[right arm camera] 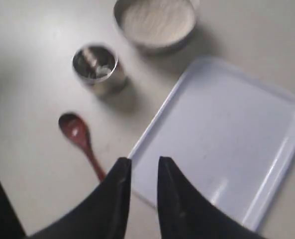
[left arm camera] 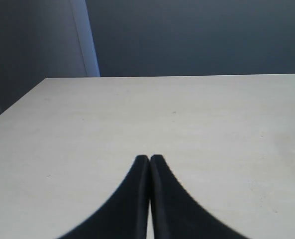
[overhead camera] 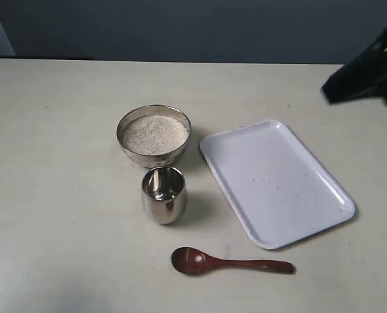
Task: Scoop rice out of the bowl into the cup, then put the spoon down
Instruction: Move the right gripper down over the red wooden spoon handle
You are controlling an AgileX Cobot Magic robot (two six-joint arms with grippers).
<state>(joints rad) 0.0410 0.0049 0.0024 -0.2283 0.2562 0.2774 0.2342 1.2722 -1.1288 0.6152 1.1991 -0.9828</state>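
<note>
The steel bowl, heaped with white rice, stands mid-table. Just in front of it is the small steel cup. Nearer the front edge the reddish-brown wooden spoon lies flat, scoop to the left, untouched. My right gripper hovers high above the tray's near corner, open by a narrow gap with nothing in it; its arm shows at the exterior view's upper right. My left gripper is shut over bare table and does not show in the exterior view.
A white rectangular tray lies slantwise to the right of the bowl and cup, with nothing on it. The pale table runs back to a dark wall. A sliver of metal shows at the left wrist view's edge.
</note>
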